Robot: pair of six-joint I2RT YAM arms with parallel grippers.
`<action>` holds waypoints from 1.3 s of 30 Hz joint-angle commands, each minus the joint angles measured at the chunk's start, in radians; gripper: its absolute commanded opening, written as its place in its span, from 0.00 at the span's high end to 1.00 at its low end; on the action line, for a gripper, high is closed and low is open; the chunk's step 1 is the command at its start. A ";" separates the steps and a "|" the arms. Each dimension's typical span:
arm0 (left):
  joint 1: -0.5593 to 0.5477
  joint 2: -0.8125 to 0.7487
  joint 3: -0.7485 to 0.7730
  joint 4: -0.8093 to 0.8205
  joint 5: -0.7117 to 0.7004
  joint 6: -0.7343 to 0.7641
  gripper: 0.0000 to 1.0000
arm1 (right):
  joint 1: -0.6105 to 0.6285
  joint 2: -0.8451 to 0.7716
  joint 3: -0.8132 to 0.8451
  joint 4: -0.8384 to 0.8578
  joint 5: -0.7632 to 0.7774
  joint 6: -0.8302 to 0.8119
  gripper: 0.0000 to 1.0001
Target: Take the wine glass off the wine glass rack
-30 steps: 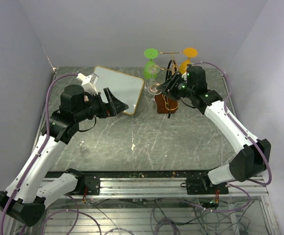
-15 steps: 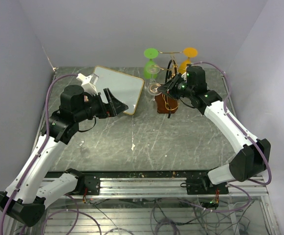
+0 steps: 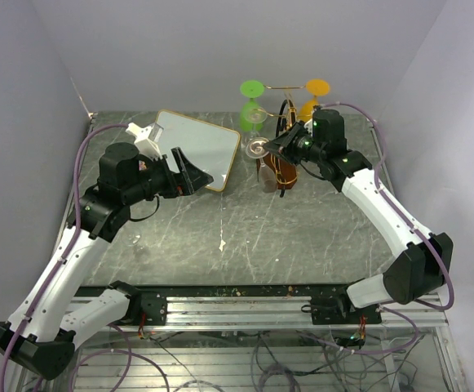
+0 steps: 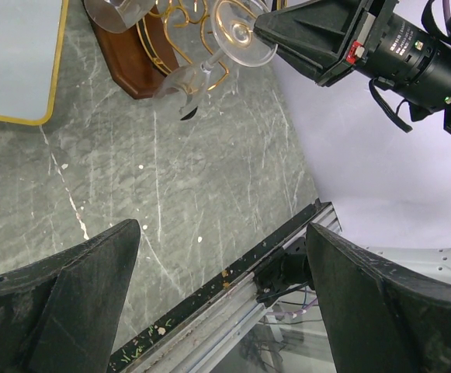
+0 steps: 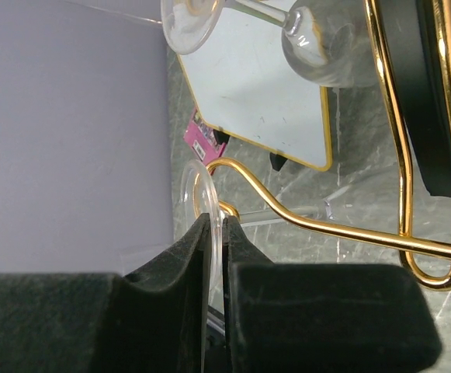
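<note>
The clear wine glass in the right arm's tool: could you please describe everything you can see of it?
The clear wine glass looks like colourless, see-through glass: round flat foot, thin stem, small bowl. It hangs tilted, foot uppermost, bowl beside the brown base of the wine glass rack. The right tool is shut on the foot's rim, a pad on each face. The rack's gold wire curls close by the foot; contact cannot be told.

Place: a robot test cell, probably in a lab.
Walls: plain lilac panels (image 3: 179,49) are set around three sides.
Bench: an aluminium rail (image 3: 237,306) and loose cables (image 3: 261,359) are seen below the marbled table (image 3: 302,237).
</note>
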 commanded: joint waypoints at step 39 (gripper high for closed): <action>-0.008 -0.065 -0.013 -0.021 -0.002 -0.007 0.01 | 0.005 0.012 0.052 0.092 0.073 0.237 1.00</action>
